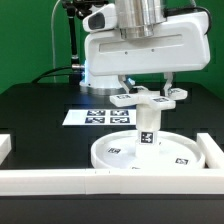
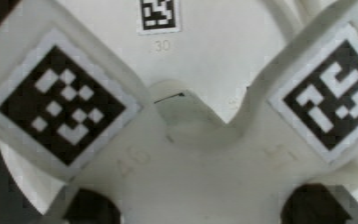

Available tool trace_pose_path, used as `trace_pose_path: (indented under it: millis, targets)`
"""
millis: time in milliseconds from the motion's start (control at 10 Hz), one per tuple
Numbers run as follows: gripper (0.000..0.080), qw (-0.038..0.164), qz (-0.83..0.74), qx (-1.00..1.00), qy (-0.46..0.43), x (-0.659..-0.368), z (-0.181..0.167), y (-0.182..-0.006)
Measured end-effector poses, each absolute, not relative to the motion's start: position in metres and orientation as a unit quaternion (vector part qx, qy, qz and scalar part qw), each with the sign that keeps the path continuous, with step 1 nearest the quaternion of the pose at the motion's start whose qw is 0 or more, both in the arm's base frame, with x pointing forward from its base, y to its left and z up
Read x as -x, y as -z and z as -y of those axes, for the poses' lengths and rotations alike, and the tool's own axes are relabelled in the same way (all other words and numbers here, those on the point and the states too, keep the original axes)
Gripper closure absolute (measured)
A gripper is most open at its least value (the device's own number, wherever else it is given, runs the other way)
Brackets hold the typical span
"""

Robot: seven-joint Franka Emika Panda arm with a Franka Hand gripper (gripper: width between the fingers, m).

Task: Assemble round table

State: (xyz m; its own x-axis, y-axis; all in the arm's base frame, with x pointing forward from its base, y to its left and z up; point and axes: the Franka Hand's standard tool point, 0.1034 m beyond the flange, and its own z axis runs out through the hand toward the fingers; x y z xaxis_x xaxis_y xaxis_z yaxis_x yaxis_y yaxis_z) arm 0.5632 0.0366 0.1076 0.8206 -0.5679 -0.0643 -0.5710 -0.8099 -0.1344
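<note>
Bearing surface: we saw a black tabletop (image 1: 40, 108) under everything.
Border bars (image 1: 50, 180): white, they ran along the tabletop's front edge and its edge at the exterior view's right.
Disc (image 1: 175, 146): it lay flat near the front edge, just inside the bars.
Marker board (image 1: 95, 117): it lay flat behind the disc.
Leg (image 1: 148, 128): it stood upright on the disc's middle.
Cross-shaped piece (image 1: 150, 98): we found it atop the leg.
Gripper (image 1: 150, 90): it was clenched on the cross-shaped piece from above.
</note>
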Motion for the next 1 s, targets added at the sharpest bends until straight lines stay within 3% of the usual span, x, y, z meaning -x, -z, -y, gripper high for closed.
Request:
trace_pose_path:
  millis: [1000]
  targets:
    - [0.035, 0.074, -0.595, 0.8, -0.025, -0.5655, -0.0367, -0.1074]
